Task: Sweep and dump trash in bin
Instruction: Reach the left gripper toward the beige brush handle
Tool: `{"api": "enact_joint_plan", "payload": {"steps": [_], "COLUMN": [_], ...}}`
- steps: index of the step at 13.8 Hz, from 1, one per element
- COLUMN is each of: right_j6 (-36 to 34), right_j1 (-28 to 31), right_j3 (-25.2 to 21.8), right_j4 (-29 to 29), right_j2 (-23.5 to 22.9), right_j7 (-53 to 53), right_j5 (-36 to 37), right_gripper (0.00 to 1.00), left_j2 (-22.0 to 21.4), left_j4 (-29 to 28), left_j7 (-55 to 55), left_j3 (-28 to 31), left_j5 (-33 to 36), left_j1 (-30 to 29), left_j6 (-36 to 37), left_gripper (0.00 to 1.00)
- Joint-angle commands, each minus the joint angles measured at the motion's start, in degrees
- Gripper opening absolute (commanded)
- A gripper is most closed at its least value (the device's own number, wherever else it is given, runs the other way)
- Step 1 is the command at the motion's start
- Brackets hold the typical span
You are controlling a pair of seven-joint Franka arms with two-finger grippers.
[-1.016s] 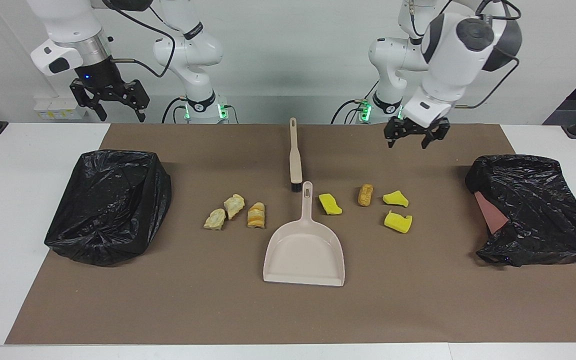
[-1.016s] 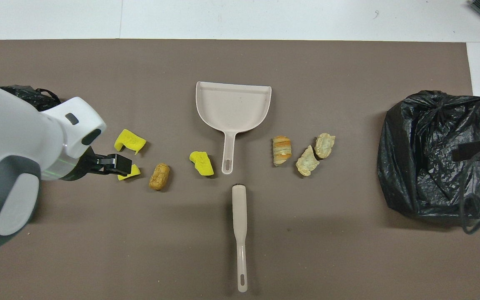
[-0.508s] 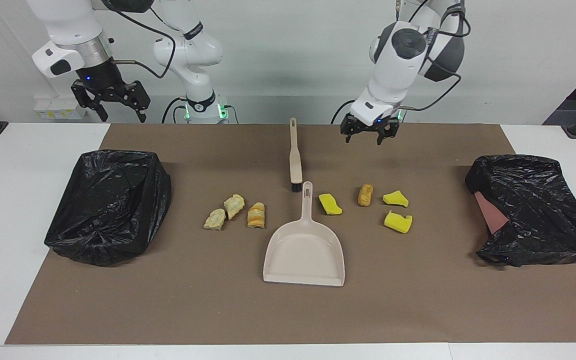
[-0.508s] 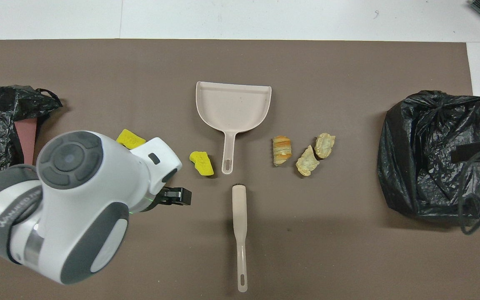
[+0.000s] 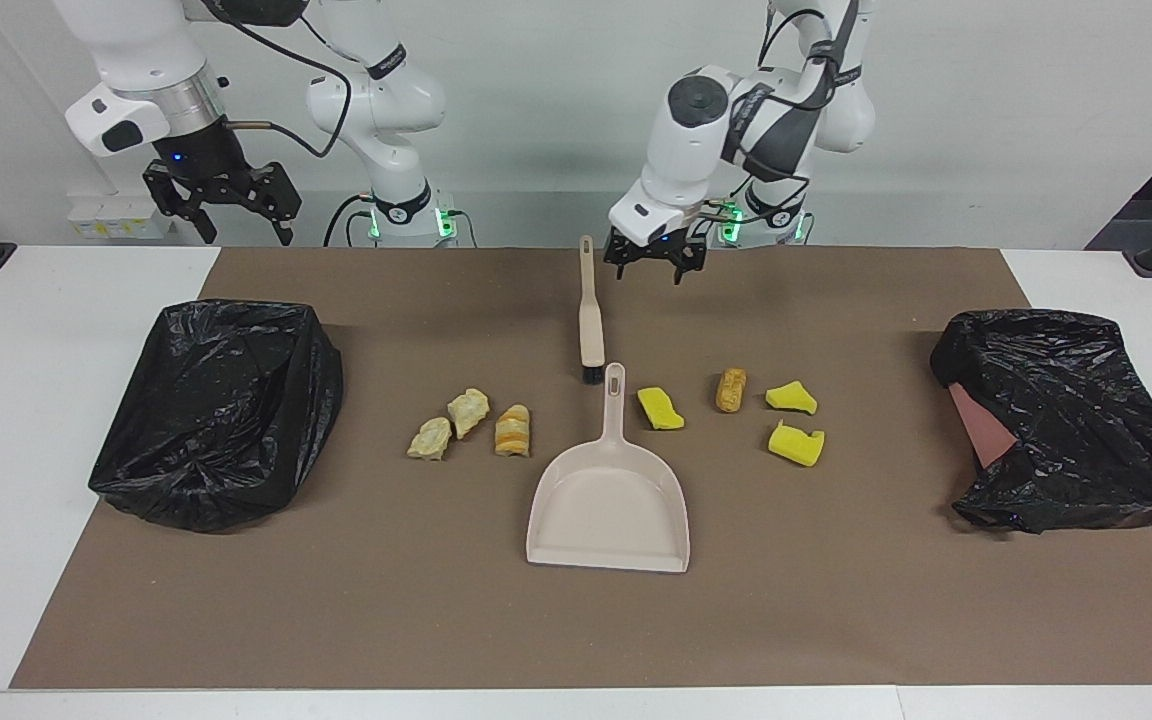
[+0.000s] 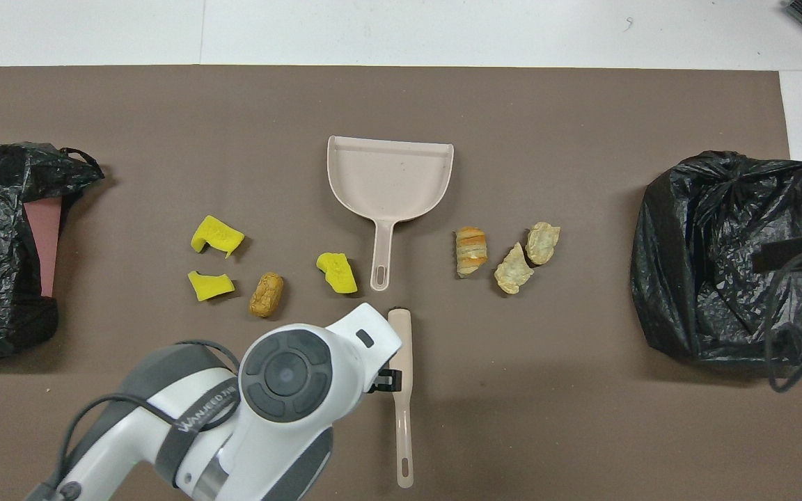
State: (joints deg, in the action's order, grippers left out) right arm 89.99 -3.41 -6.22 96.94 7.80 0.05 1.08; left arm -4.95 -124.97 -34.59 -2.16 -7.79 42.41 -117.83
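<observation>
The trash lies in a row mid-mat: yellow chunks [image 5: 659, 408] [image 5: 791, 398] [image 5: 796, 444], a brown roll [image 5: 731, 390], and beige bread-like pieces [image 5: 430, 439] [image 5: 468, 411] [image 5: 513, 431]. The beige dustpan [image 5: 611, 500] [image 6: 390, 177] lies between the two groups, its handle pointing at the brush [image 5: 590, 310] [image 6: 401, 390]. My left gripper [image 5: 652, 270] hangs open and empty over the mat, just beside the brush's handle. In the overhead view the arm hides only a small part of it. My right gripper [image 5: 236, 225] waits open, raised over the right arm's end of the table.
A black-bagged bin [image 5: 216, 410] [image 6: 735, 257] stands at the right arm's end of the brown mat [image 5: 836, 620]. Another black-bagged bin [image 5: 1066, 420] [image 6: 4, 243] stands at the left arm's end, with a reddish wall showing.
My left arm has swung from the left arm's end of the table toward the middle, and its gripper has come beside the brush's handle. The right arm and all objects stayed put.
</observation>
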Motion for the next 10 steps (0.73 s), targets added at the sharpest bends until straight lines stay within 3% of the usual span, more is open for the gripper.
{"api": "enact_joint_plan", "payload": {"steps": [1,3,8,10], "right_j6": [-0.6,-0.6,-0.4,-0.5], "right_j1": [0.3,0.3,0.4,0.4], "right_j3": [0.1,0.1,0.1,0.1], "right_j4": [1.4,1.4,1.4,1.4], "right_j2": [1.3,1.2,1.2,1.2], "right_j7": [-1.6,-1.7,-1.8,-1.7], "right_j5": [-0.6,-0.6,-0.7,-0.7], "right_gripper": [1.00,1.00,1.00,1.00], "left_j2": [0.7,3.6,4.8,4.9], "left_j4": [-2.8,-2.9,-4.2,-4.8], "left_j7": [-5.1,-8.8,-12.0,-12.1], "left_j3": [1.1,1.1,1.1,1.0], "left_j5": [-0.5,-0.5,-0.5,-0.5], "left_j1": [4.6,7.8,10.7,10.7], "left_j6": [-4.7,-9.0,-11.4,-11.5], "left_gripper": [1.00,1.00,1.00,0.90]}}
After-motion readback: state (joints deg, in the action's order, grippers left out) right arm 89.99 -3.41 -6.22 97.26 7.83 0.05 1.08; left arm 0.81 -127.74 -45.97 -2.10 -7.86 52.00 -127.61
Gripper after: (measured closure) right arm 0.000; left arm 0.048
